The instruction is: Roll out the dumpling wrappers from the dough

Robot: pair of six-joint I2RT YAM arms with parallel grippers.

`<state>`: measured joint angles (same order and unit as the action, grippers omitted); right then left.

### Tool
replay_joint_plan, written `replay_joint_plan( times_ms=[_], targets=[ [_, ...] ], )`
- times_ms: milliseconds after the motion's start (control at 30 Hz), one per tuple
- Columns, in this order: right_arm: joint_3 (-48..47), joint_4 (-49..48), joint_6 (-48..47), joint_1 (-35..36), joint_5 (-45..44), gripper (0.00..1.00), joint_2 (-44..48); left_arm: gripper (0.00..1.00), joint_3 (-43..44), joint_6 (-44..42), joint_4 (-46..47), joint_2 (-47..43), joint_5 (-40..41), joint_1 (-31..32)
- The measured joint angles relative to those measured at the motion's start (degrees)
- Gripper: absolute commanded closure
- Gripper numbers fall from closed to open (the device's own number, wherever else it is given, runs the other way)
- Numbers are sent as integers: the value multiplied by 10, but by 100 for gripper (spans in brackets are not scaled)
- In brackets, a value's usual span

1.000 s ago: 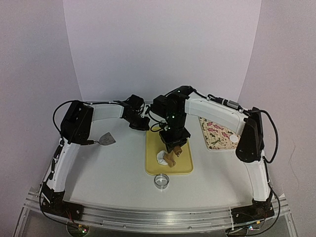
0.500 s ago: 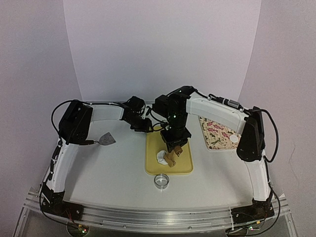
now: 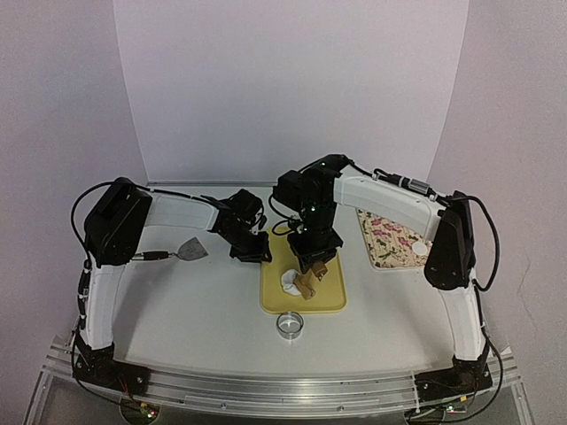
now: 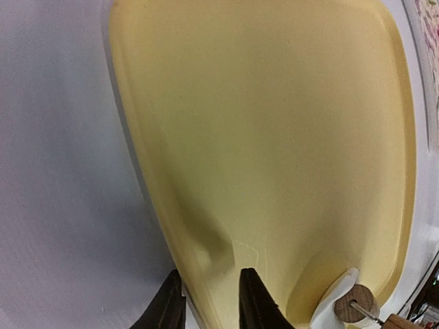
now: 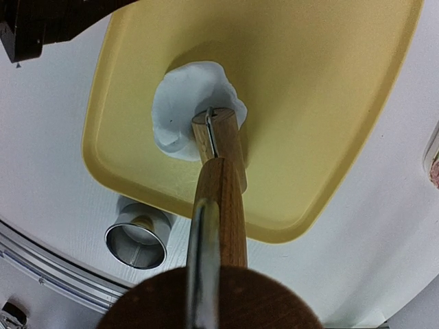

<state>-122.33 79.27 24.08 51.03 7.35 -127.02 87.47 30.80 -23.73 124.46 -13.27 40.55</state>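
White desk [image 3: 195, 301], pale lilac backdrop walls [image 3: 283, 88] on three sides. One dumpling wrapper [image 3: 418, 249], a small flat white disc, lies on the patterned plate [image 3: 385, 235] at right. Yellow tray [image 3: 330, 301], centre, holds a flattened, uneven white dough patch [image 5: 180, 103] under the rolling pin [image 5: 221, 171], which the right fingers [image 3: 315, 259] grasp. A ring cutter [image 3: 289, 325] stands just before the tray. The left fingers [image 4: 168, 308] straddle the tray's left rim; clamped or not, cannot tell.
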Motion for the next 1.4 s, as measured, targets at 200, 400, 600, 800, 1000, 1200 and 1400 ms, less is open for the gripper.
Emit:
replay_joint_plan(
  times_ms=[200, 400, 600, 800, 1000, 1200, 1400],
  targets=[
    [27, -16, 0, -4, 3, 100, 14, 100, -2, 27, -9, 0, 16, 2],
    [82, -41, 0, -35, 23, 100, 44, 100, -3, 42, -13, -1, 38, 7],
    [117, -63, -2, -62, 61, 100, 60, 100, -6, 49, -11, -3, 47, 10],
    [142, -79, -4, -83, 89, 100, 72, 100, -6, 51, -11, -3, 52, 12],
    [160, -92, -11, -100, 113, 100, 81, 100, -6, 52, -11, -3, 57, 13],
    [178, -104, -16, -112, 131, 100, 89, 100, -6, 52, -11, -3, 58, 13],
    [190, -111, -16, -121, 141, 100, 96, 100, -6, 52, -11, -3, 58, 13]
  ],
)
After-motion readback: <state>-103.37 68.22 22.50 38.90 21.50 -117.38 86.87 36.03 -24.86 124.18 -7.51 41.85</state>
